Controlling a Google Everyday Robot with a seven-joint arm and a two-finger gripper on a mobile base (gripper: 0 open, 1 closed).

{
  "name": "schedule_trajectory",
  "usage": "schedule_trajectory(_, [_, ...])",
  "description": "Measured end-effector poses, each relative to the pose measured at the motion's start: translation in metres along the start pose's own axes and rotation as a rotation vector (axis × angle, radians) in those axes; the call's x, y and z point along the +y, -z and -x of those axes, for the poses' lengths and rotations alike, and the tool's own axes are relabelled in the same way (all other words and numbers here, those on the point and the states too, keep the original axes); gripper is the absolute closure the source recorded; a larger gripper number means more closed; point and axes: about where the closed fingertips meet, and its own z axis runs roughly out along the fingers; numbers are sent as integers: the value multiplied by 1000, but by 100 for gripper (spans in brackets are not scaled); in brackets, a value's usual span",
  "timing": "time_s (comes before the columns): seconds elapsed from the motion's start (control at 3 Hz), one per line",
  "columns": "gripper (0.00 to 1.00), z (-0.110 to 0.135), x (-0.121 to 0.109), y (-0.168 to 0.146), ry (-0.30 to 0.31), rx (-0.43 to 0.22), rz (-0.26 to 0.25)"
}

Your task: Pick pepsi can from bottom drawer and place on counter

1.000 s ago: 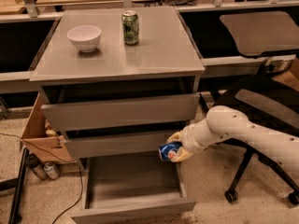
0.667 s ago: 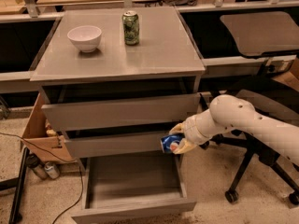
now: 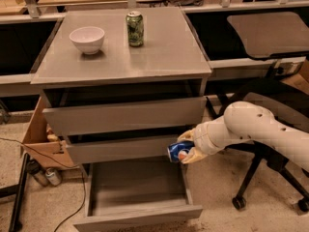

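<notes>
Pepsi can, a small blue metal cylinder with a red-and-white emblem (image 3: 177, 152), is pinched sideways by the pale two-finger tool (image 3: 188, 147). It is held above the right side of the open, deep grey bottom drawer (image 3: 137, 217), judged ready to be raised to the flat grey desk (image 3: 164, 57). One blue can, one green can (image 3: 135, 29), one white bowl (image 3: 87, 39) and three drawers are counted.

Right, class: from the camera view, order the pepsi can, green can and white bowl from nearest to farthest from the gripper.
The gripper is at the right end of the middle drawer.
1. pepsi can: held in its jaws.
2. green can: up on the counter, rear centre.
3. white bowl: counter's rear left.
</notes>
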Motion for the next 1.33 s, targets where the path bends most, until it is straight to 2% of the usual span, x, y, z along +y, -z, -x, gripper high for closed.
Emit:
schedule_trajectory(0.33, [100, 32, 13, 47, 35, 22, -46])
schedule_trajectory(0.67, [100, 82, 6, 117, 111, 90, -110])
schedule_trajectory(1.0, [100, 109, -12, 151, 156, 128, -141])
schedule_trajectory(1.33, [100, 126, -45, 175, 182, 160, -170])
